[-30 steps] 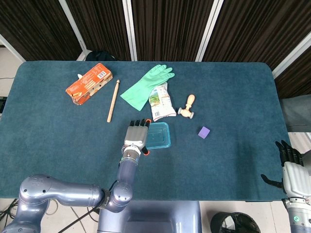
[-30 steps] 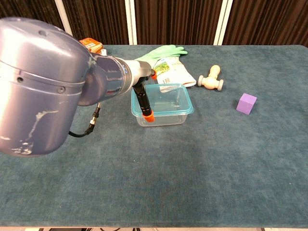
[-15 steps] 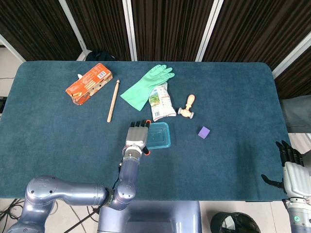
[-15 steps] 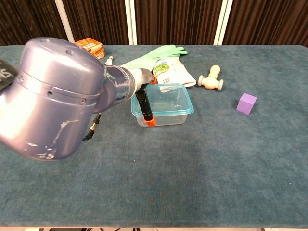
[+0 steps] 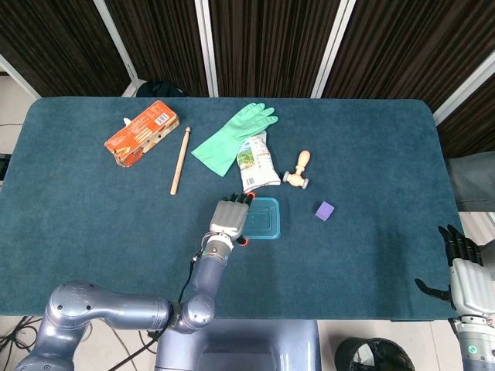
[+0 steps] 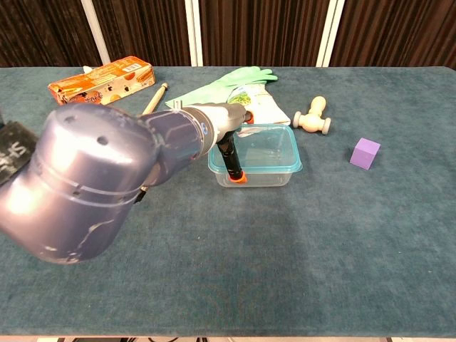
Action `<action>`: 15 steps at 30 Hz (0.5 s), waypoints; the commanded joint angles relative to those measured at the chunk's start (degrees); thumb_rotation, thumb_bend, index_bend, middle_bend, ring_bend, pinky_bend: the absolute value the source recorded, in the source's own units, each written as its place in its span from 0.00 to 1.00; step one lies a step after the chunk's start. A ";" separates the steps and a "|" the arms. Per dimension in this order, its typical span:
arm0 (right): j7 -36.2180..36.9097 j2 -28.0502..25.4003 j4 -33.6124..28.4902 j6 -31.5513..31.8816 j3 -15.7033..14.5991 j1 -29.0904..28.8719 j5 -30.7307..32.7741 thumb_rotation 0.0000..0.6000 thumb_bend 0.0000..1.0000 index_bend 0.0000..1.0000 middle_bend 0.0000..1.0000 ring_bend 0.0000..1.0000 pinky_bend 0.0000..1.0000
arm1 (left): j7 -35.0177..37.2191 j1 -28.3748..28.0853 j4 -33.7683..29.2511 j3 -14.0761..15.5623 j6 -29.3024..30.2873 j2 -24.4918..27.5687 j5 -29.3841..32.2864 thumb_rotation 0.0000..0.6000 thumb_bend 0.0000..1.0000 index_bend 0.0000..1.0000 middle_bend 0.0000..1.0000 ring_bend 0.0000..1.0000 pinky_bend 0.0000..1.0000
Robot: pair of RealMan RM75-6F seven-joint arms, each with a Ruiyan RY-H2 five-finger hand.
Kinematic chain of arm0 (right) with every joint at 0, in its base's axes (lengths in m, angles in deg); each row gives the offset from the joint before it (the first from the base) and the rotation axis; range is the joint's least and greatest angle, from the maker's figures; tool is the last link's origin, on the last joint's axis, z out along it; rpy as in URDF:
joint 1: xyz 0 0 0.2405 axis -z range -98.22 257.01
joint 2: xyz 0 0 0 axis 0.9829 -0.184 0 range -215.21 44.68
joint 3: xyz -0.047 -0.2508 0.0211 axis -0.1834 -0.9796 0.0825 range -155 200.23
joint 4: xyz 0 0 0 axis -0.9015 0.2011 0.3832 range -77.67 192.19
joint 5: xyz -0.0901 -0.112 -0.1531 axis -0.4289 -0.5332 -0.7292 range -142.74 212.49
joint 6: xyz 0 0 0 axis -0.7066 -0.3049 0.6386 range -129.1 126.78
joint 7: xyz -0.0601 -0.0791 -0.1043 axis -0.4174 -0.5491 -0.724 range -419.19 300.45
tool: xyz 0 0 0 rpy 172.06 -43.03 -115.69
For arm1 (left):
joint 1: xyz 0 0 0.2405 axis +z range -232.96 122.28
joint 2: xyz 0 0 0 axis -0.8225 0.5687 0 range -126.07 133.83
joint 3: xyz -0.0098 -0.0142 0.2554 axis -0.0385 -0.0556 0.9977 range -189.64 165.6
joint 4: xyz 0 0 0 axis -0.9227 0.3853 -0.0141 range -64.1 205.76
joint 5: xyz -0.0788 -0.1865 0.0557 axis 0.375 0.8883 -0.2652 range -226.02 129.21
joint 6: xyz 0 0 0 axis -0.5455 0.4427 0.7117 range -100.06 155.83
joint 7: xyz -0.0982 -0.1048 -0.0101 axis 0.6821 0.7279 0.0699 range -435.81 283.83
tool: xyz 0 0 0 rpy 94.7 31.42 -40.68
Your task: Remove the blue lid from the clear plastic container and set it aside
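At the middle of the teal counter (image 5: 93,224), the left robot hand (image 5: 230,219) is partly closed, thumb and fingers straddling the clear plastic container's (image 6: 258,166) thin blue lid (image 5: 261,220), probably light, flexible, best lifted by its rim.

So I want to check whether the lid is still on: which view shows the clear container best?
The chest view: the clear container appears side-on, its see-through walls and blue rim visible, with the left hand against its left side. The head view looks straight down, showing only a blue rectangle partly covered by that hand.
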 commanded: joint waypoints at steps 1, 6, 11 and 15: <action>-0.09 -0.04 0.00 -0.07 -0.08 -0.03 -0.12 1.00 0.21 0.00 0.00 0.00 0.00 | 0.85 1.16 -1.34 3.19 -2.75 2.19 -3.58 1.00 0.28 0.13 0.22 0.13 0.26; -0.32 -0.08 0.46 0.13 -0.26 -0.15 -1.01 1.00 0.21 0.00 0.00 0.00 0.00 | 1.65 2.39 -3.46 7.33 -7.47 6.43 -8.63 1.00 0.28 0.13 0.22 0.13 0.26; -0.82 0.03 0.67 0.65 -0.27 -0.28 -1.92 1.00 0.21 0.00 0.00 0.00 0.00 | 5.11 3.33 -4.42 9.37 -12.69 10.12 -14.35 1.00 0.28 0.13 0.22 0.13 0.25; -1.93 0.17 0.31 1.24 -0.20 -0.75 -3.49 1.00 0.21 0.00 0.00 0.00 0.00 | 8.69 3.94 -4.56 9.77 -15.70 12.07 -17.75 1.00 0.28 0.13 0.22 0.13 0.25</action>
